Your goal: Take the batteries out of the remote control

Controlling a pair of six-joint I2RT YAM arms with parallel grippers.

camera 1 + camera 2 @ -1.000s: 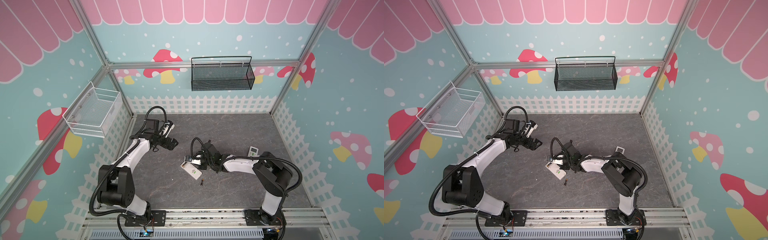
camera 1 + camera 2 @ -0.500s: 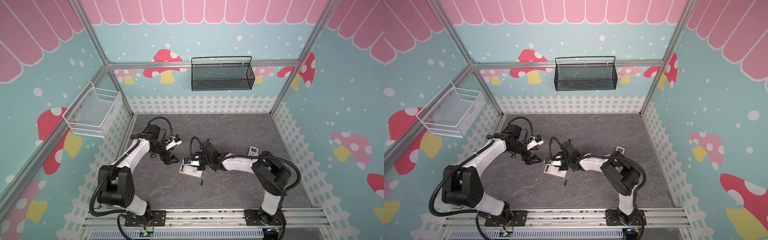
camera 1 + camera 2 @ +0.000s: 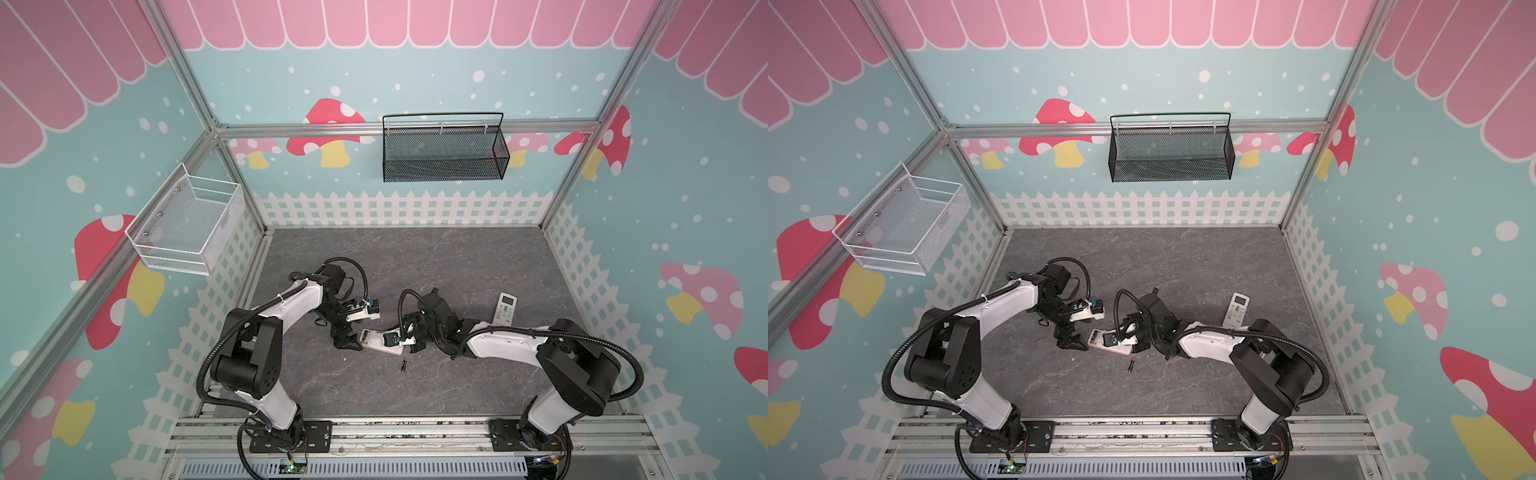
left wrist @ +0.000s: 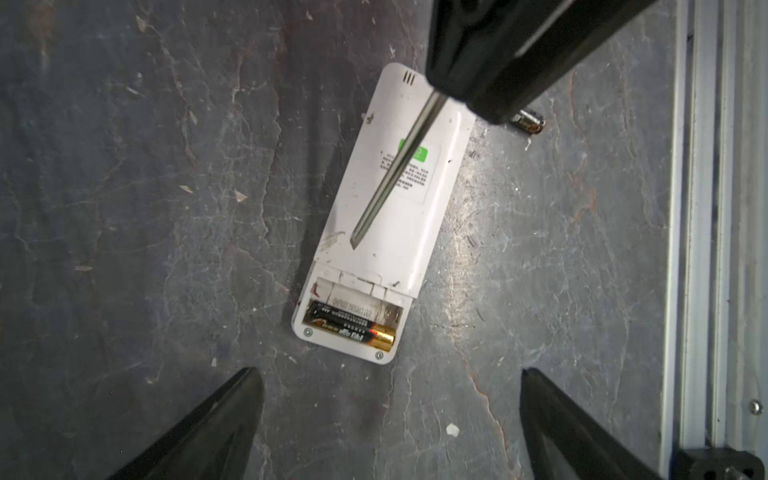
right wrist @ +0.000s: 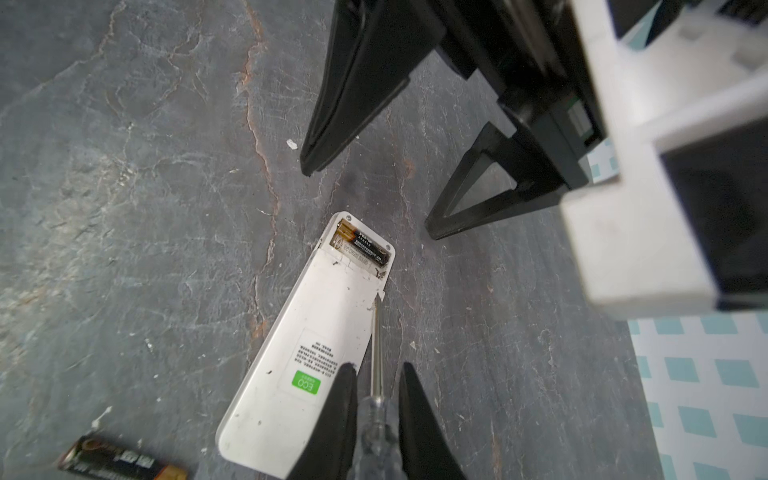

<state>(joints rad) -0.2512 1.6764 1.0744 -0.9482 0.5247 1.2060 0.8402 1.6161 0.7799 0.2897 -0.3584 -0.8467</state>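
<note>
A white remote control (image 3: 376, 343) (image 3: 1100, 337) lies face down near the middle of the table. Its open compartment holds one black, gold-ended battery (image 4: 349, 328) (image 5: 361, 249). A second battery (image 3: 403, 365) (image 3: 1131, 365) (image 5: 120, 461) lies loose on the table just in front of the remote. My right gripper (image 5: 377, 370) (image 3: 391, 337) is shut on a clear-handled screwdriver (image 5: 377, 345) (image 4: 390, 174), whose tip rests over the remote's back near the compartment. My left gripper (image 4: 389, 372) (image 3: 345, 337) hangs open just off the remote's compartment end, holding nothing.
Another white remote (image 3: 504, 308) (image 3: 1236, 309) lies face up at the right of the table. A black mesh basket (image 3: 442, 153) hangs on the back wall and a white wire basket (image 3: 187, 226) on the left wall. An aluminium rail (image 4: 706, 208) runs along the table's front edge.
My left arm has swung from the back left down to the remote's compartment end, staying open. The remote has turned a little under the screwdriver. My right gripper has kept its grip.
</note>
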